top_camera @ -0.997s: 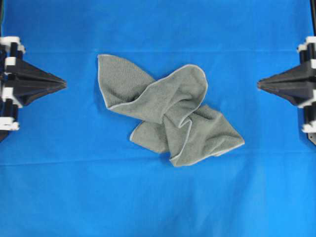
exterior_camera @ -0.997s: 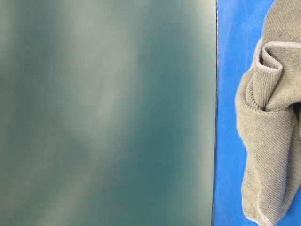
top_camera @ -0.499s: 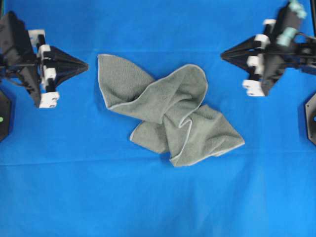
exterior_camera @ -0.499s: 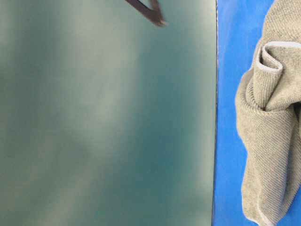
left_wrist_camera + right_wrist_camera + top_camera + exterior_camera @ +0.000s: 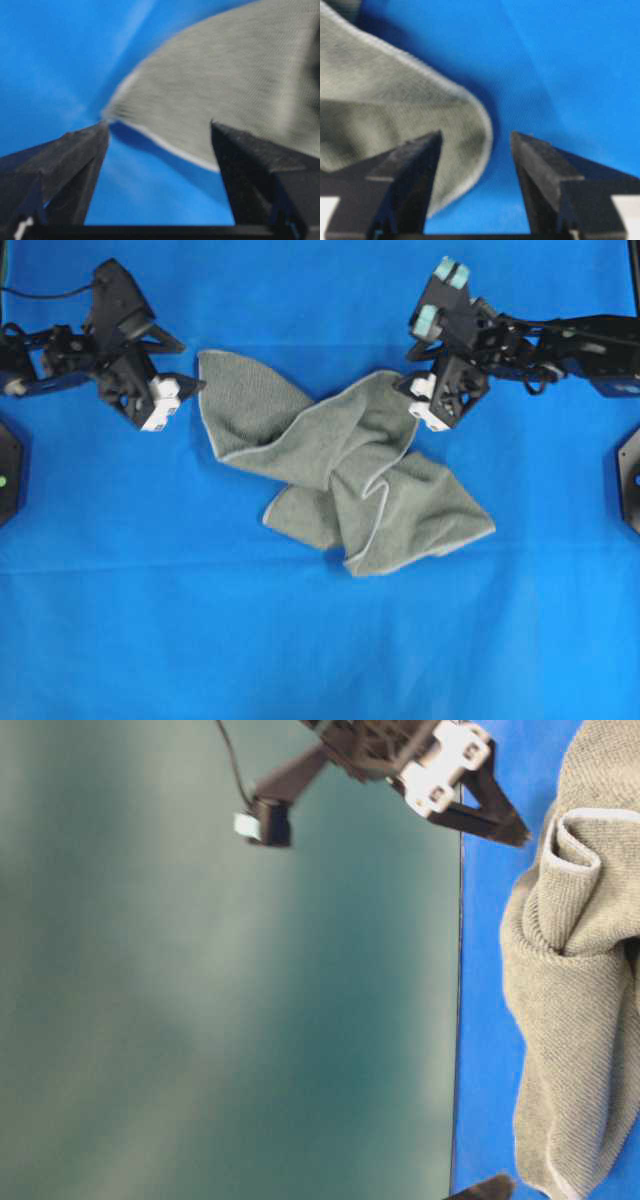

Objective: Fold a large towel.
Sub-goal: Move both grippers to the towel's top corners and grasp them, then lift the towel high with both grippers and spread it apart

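Towel [image 5: 345, 465] lies twisted and bunched mid-sheet overhead; no fold made. Left gripper [image 5: 185, 390] at its 10 o'clock corner, right gripper [image 5: 415, 400] at its 1 o'clock lobe. Table-level: cloth heaped. Left wrist: jaws spread, corner between, nothing gripped. Right wrist: jaws spread astride the hem, ungripped.

One crumpled towel [image 5: 350, 475], one blue sheet [image 5: 320, 640], two end effectors, left [image 5: 185, 388], right [image 5: 420, 400]
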Tool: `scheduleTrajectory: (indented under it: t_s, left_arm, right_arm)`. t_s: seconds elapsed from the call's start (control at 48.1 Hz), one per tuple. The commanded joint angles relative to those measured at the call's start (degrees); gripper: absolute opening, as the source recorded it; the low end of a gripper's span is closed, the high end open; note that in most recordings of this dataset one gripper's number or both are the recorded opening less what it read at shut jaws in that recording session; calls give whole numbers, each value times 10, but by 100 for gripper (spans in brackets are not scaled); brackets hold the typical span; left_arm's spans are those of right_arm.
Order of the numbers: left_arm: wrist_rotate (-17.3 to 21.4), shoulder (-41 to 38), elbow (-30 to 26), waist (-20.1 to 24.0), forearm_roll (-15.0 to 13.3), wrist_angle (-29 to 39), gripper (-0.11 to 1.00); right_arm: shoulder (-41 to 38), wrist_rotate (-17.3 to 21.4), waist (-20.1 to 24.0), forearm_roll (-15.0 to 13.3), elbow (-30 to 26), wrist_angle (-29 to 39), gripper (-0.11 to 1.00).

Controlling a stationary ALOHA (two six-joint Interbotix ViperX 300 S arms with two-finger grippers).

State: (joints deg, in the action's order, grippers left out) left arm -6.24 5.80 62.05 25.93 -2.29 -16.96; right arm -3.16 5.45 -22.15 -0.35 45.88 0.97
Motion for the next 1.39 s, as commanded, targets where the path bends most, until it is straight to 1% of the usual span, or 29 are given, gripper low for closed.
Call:
scheduleTrajectory:
  t_s: [0.0, 0.145, 0.27, 0.332, 0.395, 0.457, 0.478, 0.54, 0.561, 0.644, 0.686, 0.81, 0.956, 1.08, 1.205, 1.371]
  left_arm:
    - [1, -39, -19, 21, 0, -25, 78]
    - [4, -97, -38, 30, 1, -37, 78]
    - [10, -127, -54, 32, 2, -37, 77]
    - [11, -132, -60, 32, 2, -31, 75]
    - [11, -131, -63, 31, 2, -21, 70]
    - [12, -130, -64, 30, 3, -8, 57]
    - [14, -129, -65, 31, 3, -1, 50]
    - [17, -123, -64, 31, 4, 12, 33]
    - [17, -120, -64, 31, 3, 17, 28]
    - [19, -98, -63, 31, 3, 33, 8]
    - [19, -80, -63, 30, 3, 44, 3]
    - [19, -6, -67, 29, 3, 89, 3]
    - [19, 114, -88, 27, 3, 162, 3]
    - [19, 207, -105, 26, 4, 204, 3]
    - [19, 290, -120, 25, 4, 224, 3]
    - [20, 386, -154, 18, 4, 236, 3]
  right_arm:
    - [-24, -1, -7, -2, -17, -13, 60]
    - [-58, -2, -11, -2, -23, -15, 60]
    - [-63, -3, -11, -5, -23, -22, 58]
    - [-63, -4, -11, -6, -24, -23, 54]
    - [-63, -4, -11, -7, -23, -21, 43]
    - [-62, -4, -11, -7, -22, -18, 26]
    - [-61, -4, -11, -6, -21, -17, 20]
    - [-54, -4, -10, -6, -20, -11, 4]
    - [-51, -4, -9, -6, -19, -10, 3]
    - [-32, -4, -8, -7, -17, 1, 3]
    - [-17, -4, -7, -6, -16, 9, 3]
    - [47, -4, -7, -7, -11, 43, 3]
    - [143, -6, -6, -8, -4, 84, 3]
    - [227, -8, -4, -14, 2, 110, 3]
    - [315, -8, 0, -24, 7, 141, 3]
    - [417, -8, 9, -31, -4, 168, 3]
